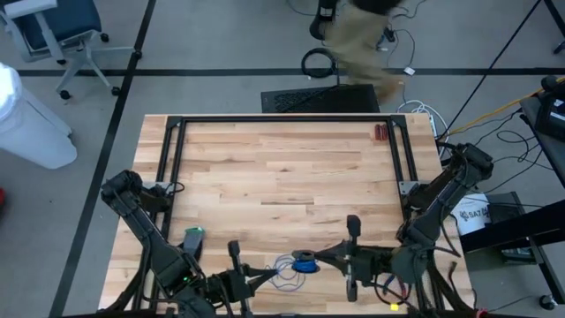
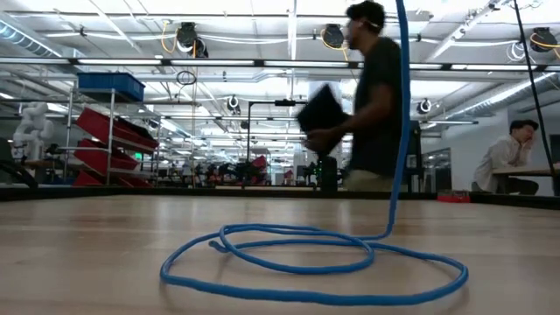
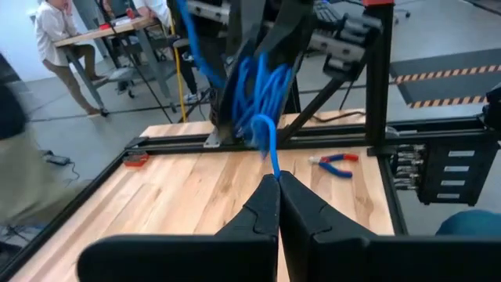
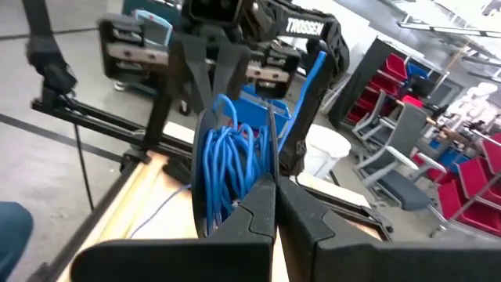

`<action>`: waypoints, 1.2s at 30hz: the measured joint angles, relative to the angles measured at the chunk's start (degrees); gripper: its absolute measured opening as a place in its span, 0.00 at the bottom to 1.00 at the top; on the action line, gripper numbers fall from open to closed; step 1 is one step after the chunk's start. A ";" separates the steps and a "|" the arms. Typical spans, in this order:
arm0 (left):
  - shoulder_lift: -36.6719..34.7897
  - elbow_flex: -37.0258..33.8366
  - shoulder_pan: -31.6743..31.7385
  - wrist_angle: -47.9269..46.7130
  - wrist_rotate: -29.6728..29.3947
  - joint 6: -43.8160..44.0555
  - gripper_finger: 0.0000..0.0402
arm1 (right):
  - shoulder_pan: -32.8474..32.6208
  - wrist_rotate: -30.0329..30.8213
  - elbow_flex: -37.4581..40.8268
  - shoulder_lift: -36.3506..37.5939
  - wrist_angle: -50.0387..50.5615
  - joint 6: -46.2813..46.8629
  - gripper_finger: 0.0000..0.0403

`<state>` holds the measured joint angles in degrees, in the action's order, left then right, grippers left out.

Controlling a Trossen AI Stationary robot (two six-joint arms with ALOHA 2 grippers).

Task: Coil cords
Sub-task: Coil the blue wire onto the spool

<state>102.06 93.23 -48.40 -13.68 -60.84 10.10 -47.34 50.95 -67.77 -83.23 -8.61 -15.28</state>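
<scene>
The cords are one thin blue wire. Part of it is wound into a small bundle [image 1: 303, 260] [image 3: 250, 94] [image 4: 227, 164] held above the table's near edge. The rest lies in loose loops [image 2: 306, 254] [image 1: 284, 276] on the wood, and one strand [image 2: 398, 114] rises from them. My right gripper [image 1: 320, 258] [image 4: 274, 182] is shut on the black spool that the bundle is wound on. My left gripper [image 1: 269, 274] [image 3: 278, 178] faces it from the table's left and is shut on a strand that leaves the bundle. My left gripper pinches a single strand [image 3: 274, 163] of the wire between its two fingertips, a short way from the bundle. The fingers come nearly level from the table's left. The strand runs straight from them up to the bundle. My right gripper pinches the rim of the spool between its two fingers, coming level from the table's right. The bundle is lifted clear of the table. Its loops stand upright in front of the fingertips, and the tail hangs down to the loose loops.
Red-handled pliers [image 1: 380, 132] [image 3: 338, 163] lie at the table's far right, by the black frame rail [image 1: 282, 119] that borders the work area. A person [image 2: 372, 96] [image 1: 362, 35] walks past beyond the far edge. A white bucket [image 1: 472, 216] stands off the left side.
</scene>
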 joint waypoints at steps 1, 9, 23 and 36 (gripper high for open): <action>0.00 0.00 0.00 0.42 0.01 -0.32 0.01 | 0.42 0.03 0.00 -0.25 -0.04 -0.03 0.00; 0.00 0.00 0.04 2.18 0.24 -0.03 0.01 | 2.21 2.98 0.00 -1.98 0.23 0.03 0.00; 0.00 0.00 2.02 13.50 0.55 2.35 0.01 | 6.96 2.91 0.00 -4.45 -0.15 6.75 0.00; 1.57 0.04 5.30 10.79 0.74 4.68 0.01 | 7.59 3.01 0.02 -4.64 -0.47 9.62 0.00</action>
<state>103.63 93.27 -43.10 -2.90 -60.10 14.78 -39.74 53.95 -67.75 -87.88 -9.08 -5.66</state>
